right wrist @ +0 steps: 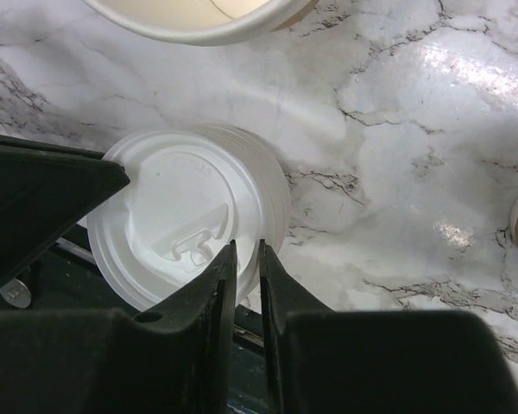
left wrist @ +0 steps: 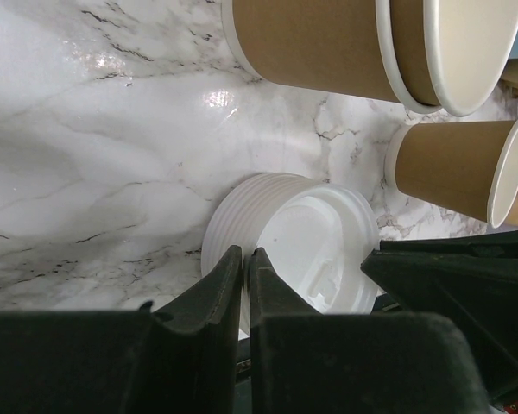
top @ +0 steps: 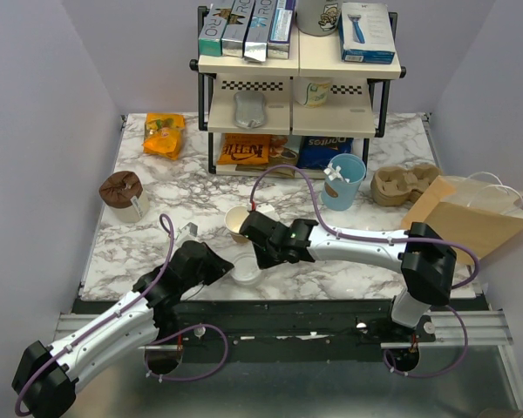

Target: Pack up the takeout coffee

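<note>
— How far along?
— Early, I judge. My left gripper [left wrist: 244, 280] and right gripper [right wrist: 246, 272] meet at the stack of white lids [left wrist: 306, 228], bottom centre. Fingers are narrowed to slits at its rim; pinching or not, I can't tell.
— The coffee?
— Tan paper cup [top: 237, 223] just above, unlidded. Brown paper bag [top: 479, 228] lies far right.
</note>
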You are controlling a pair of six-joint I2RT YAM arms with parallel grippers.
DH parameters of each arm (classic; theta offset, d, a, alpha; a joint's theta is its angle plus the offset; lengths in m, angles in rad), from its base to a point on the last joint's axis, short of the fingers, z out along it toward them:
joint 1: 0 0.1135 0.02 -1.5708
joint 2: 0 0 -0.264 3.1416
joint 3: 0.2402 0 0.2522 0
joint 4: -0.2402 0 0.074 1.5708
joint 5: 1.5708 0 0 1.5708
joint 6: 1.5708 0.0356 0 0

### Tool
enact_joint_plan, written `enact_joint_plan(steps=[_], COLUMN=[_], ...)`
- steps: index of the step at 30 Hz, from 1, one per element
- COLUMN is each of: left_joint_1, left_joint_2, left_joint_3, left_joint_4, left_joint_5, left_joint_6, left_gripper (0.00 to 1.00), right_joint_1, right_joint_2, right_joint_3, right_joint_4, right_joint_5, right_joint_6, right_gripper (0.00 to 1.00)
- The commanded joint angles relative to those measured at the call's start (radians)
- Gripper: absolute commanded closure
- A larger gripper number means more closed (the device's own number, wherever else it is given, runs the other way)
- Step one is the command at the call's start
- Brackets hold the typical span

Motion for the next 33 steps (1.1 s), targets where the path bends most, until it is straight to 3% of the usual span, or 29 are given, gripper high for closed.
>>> enact_joint_plan(steps=[1,4,5,9,10,12,13,19,27,33], left_joint_1=[0.002,0.002,0.002,0.002,0.002,0.002,0.002,0.002,0.000,0.002], left_joint_2=[-0.003,-0.017,-0.027,-0.066,-0.075,-0.105,-0.116,-0.184,-0.236,-0.241], left_joint_3=[-0.002,-0.002,-0.002,-0.005,-0.002,-0.001,0.004,0.041,0.081,0.125], left_joint_4=[0.019,0.015,0.014,0.031,0.031,0.025,0.016,-0.043,-0.064,-0.090], left_joint_5=[0.015,0.018,0.018,0.038,0.042,0.044,0.042,0.027,0.054,0.087], left_joint_6=[0.003,0.009,0.010,0.030,0.035,0.036,0.038,0.075,0.111,0.144], left_gripper=[0.83,0.76,0.73,0.52,0.39,0.32,0.23,0.01,0.01,0.05], right_joint_1=[0.005,0.005,0.005,0.005,0.005,0.003,0.005,0.005,0.005,0.005], right_joint_2=[0.025,0.015,0.010,-0.053,-0.080,-0.108,-0.120,-0.166,-0.166,-0.232], right_joint_3=[0.024,0.018,0.015,-0.044,-0.053,-0.074,-0.080,-0.087,-0.088,-0.122], right_joint_4=[-0.036,-0.040,-0.033,0.101,0.115,0.149,0.155,0.166,0.143,0.227], right_joint_5=[0.046,0.092,0.097,0.075,0.077,0.089,0.094,0.132,0.126,0.071], right_joint_6=[0.041,0.052,0.049,0.018,0.018,0.016,0.015,-0.004,-0.033,-0.071], right_gripper=[0.83,0.98,0.99,0.99,0.99,0.99,0.99,0.99,0.99,0.99])
